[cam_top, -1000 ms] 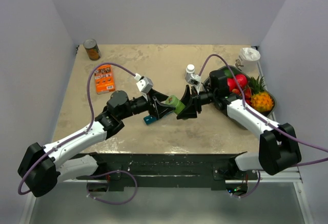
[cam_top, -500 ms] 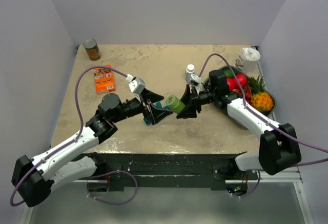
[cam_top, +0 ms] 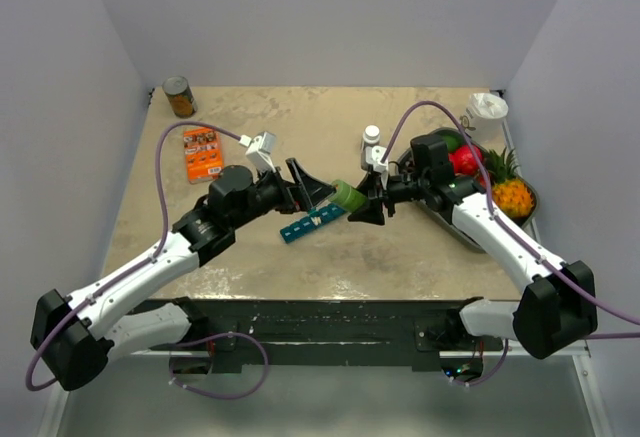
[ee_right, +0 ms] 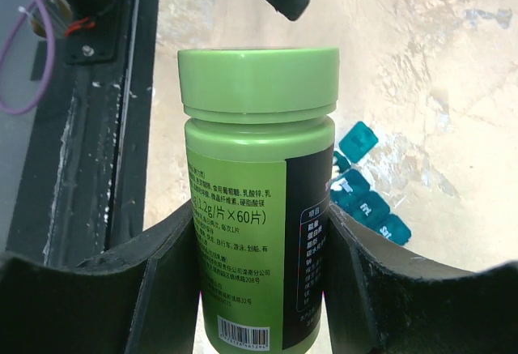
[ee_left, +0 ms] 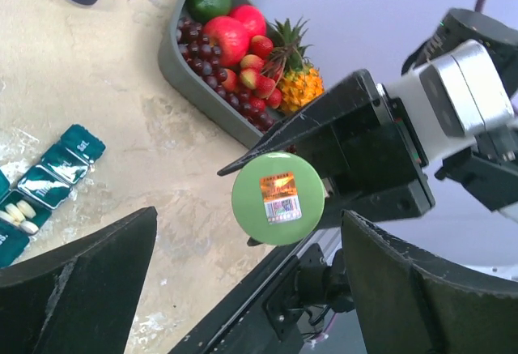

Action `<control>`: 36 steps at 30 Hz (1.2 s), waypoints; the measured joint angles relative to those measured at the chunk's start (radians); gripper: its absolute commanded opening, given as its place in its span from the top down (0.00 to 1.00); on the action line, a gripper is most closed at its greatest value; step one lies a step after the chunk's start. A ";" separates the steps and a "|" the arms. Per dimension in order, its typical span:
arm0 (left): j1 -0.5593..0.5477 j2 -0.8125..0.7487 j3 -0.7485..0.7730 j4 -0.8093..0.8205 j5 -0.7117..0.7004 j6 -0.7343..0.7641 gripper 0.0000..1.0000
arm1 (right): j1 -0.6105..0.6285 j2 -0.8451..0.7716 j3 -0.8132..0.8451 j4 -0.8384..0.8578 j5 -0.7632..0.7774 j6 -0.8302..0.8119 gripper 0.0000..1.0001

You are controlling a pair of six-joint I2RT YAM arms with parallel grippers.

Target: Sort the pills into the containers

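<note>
My right gripper (cam_top: 354, 203) is shut on a green pill bottle (cam_top: 347, 195) and holds it tilted above the table, its cap on and pointing at my left gripper (cam_top: 320, 193). The left gripper is open and empty, just short of the cap. In the left wrist view the cap (ee_left: 278, 198) faces me between my spread fingers (ee_left: 81, 289). In the right wrist view the bottle (ee_right: 259, 208) sits between both pads (ee_right: 170, 265). The teal pill organiser (cam_top: 312, 222) lies on the table below the bottle. It also shows in the left wrist view (ee_left: 50, 180), one open compartment holding white pills (ee_left: 19, 211).
A grey fruit tray (cam_top: 446, 219) stands at the right, with a white cup (cam_top: 487, 109) behind it. A dark bottle with a white cap (cam_top: 372, 139) stands mid-table. An orange box (cam_top: 203, 153) and a tin can (cam_top: 180, 97) are at the back left.
My left gripper has drawn back from the green bottle's cap end, uncovering the teal organiser. The right gripper has kept hold of the bottle and shifted slightly right.
</note>
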 measured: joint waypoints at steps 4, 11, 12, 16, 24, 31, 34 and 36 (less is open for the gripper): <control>0.000 0.059 0.028 -0.011 -0.008 -0.048 0.04 | 0.002 0.000 0.000 -0.010 0.035 -0.014 1.00; -0.007 0.105 0.028 0.005 0.010 -0.082 0.08 | 0.007 0.001 0.000 -0.013 0.055 -0.024 1.00; -0.009 0.111 0.029 0.010 0.013 -0.082 0.09 | 0.009 0.001 0.000 -0.013 0.056 -0.024 1.00; -0.018 0.132 0.031 0.019 0.027 -0.082 0.10 | 0.013 0.005 0.000 -0.013 0.056 -0.027 1.00; -0.021 0.162 0.051 0.037 0.049 -0.073 0.38 | 0.014 0.013 0.000 -0.015 0.057 -0.027 1.00; -0.022 0.190 0.071 0.042 0.080 -0.026 0.83 | 0.014 0.019 0.000 -0.031 0.063 -0.028 1.00; -0.019 0.197 0.075 0.042 0.105 0.032 0.95 | 0.013 0.028 0.000 -0.044 0.053 -0.027 1.00; -0.008 0.197 0.072 0.049 0.151 0.102 0.96 | 0.013 0.044 0.000 -0.048 0.026 -0.022 1.00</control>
